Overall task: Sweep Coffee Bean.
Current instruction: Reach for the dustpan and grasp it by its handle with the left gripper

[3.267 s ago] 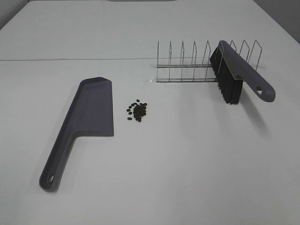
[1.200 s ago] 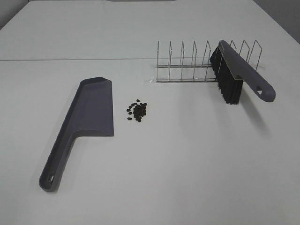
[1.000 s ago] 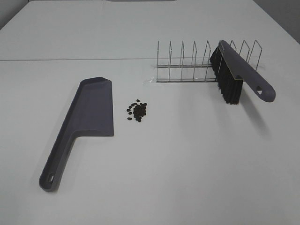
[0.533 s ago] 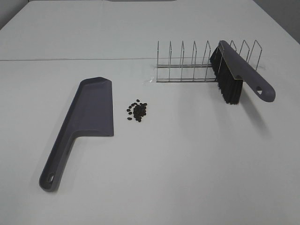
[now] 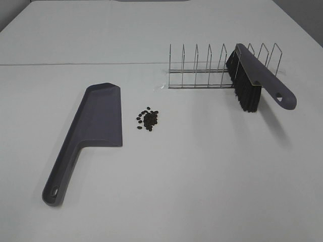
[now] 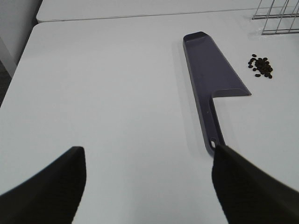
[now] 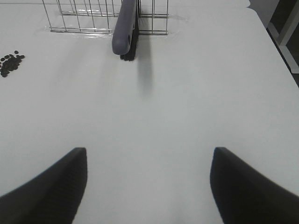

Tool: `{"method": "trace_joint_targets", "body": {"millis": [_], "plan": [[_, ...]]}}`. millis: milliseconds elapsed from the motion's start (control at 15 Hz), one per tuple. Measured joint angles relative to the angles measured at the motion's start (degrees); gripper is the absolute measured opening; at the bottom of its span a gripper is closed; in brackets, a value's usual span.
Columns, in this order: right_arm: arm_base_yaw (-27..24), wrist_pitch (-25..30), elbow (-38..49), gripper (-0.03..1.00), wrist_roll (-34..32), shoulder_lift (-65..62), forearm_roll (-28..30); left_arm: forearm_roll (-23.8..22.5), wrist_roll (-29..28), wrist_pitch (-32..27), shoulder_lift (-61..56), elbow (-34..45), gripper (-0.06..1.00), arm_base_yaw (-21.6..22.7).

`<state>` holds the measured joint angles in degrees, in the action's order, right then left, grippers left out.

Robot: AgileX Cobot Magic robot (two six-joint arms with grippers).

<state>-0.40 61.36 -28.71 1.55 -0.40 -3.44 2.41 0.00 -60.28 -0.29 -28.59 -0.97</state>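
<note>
A small cluster of dark coffee beans (image 5: 147,119) lies on the white table, just right of the pan of a grey-purple dustpan (image 5: 96,126) whose long handle points toward the near left. A matching brush (image 5: 252,80) with black bristles leans in a wire rack (image 5: 212,68) at the back right. The beans (image 6: 260,66) and dustpan (image 6: 210,77) also show in the left wrist view, the brush (image 7: 125,28) and beans (image 7: 10,62) in the right wrist view. My left gripper (image 6: 147,186) and right gripper (image 7: 147,186) are open, empty and well short of these things.
The wire rack (image 7: 93,16) has several upright dividers. The table's left edge (image 6: 18,70) shows in the left wrist view and its right edge (image 7: 275,42) in the right wrist view. A seam (image 5: 75,64) crosses the tabletop behind the dustpan.
</note>
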Motion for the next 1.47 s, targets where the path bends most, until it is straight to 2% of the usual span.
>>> {"method": "trace_joint_targets", "body": {"millis": [1000,1067,1267,1400,1467], "plan": [[0.0,0.0,0.0,0.7,0.0,0.0,0.0,-0.1,0.0,0.5,0.1,-0.5,0.72,0.0],[0.0,0.0,0.0,0.7,0.0,0.0,0.0,-0.3,0.0,3.1,1.1,-1.3,0.72,0.0],[0.0,0.0,0.0,0.7,0.0,0.0,0.0,-0.4,0.0,17.0,6.3,-2.0,0.72,0.0],[0.0,0.0,0.0,0.7,0.0,0.0,0.0,-0.3,0.0,25.5,15.4,-2.7,0.72,0.0],[0.0,0.0,0.0,0.7,0.0,0.0,0.0,-0.2,0.0,27.7,20.5,-3.5,0.72,0.0]]}}
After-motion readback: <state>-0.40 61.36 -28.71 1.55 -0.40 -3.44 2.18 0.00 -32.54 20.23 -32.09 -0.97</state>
